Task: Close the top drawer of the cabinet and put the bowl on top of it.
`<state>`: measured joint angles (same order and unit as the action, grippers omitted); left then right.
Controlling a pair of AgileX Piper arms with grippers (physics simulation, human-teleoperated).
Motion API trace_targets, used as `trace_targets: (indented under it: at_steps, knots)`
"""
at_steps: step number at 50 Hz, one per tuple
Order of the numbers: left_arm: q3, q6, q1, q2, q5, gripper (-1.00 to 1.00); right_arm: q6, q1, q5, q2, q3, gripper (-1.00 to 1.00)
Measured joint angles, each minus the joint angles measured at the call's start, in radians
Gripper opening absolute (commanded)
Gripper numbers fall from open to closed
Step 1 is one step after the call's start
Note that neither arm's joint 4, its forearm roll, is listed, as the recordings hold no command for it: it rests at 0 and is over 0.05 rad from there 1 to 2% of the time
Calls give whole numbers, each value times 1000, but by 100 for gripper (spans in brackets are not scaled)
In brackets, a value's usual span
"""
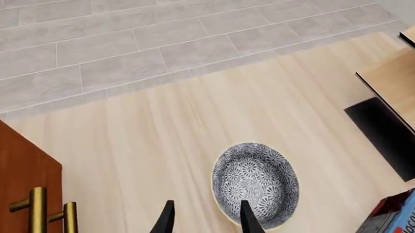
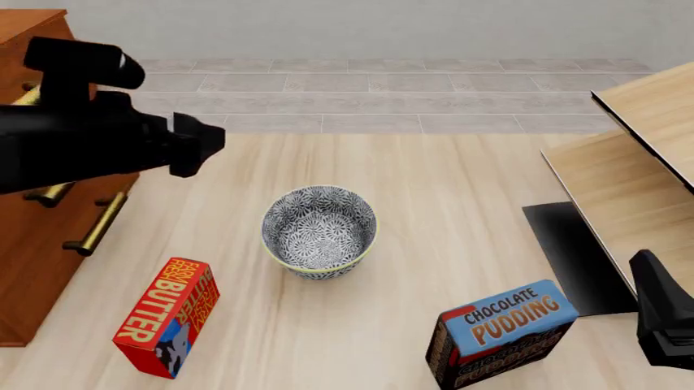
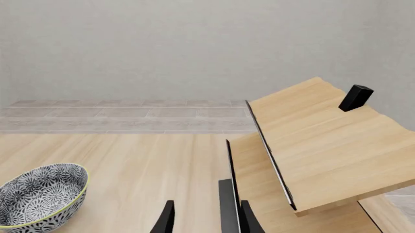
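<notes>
Pale light-wood tabletop ran under everything; beyond its far edge sat a grey tiled floor and a plain grey wall.

Left arm came in high across the reddish-brown wooden cabinet, black and bulky in the front view. Its own wrist camera showed the left gripper pointed down at the table, fingers apart with nothing between them. The round deep bowl with blue-grey and white floral pattern and yellowish rim stood upright on the tabletop just below and ahead of that gripper, one fingertip overlapping its rim in the wrist view; whether they touched, can't tell. Cabinet front with brass bar handles lay off to the gripper's outer side. Which drawer those belong to, and whether the top drawer was in or out: can't tell from these views.

Right gripper sat low at the near right corner, fingers apart, empty, aimed at pale light-wood angled panels right in front of it. A small black block sat on the upper panel. Bowl was well off to that gripper's inner side.

Readable text: red box lying flat, "BUTTER"; blue-topped box upright, "CHOCOLATE PUDDING".
</notes>
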<state>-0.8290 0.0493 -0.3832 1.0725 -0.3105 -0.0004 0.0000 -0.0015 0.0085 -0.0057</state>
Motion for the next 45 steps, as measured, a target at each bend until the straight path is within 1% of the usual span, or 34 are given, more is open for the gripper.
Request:
trace_targets:
  at_steps: [45]
  knots:
    - [-25,28,-12,204,104,100,0,0,0,0,0,100]
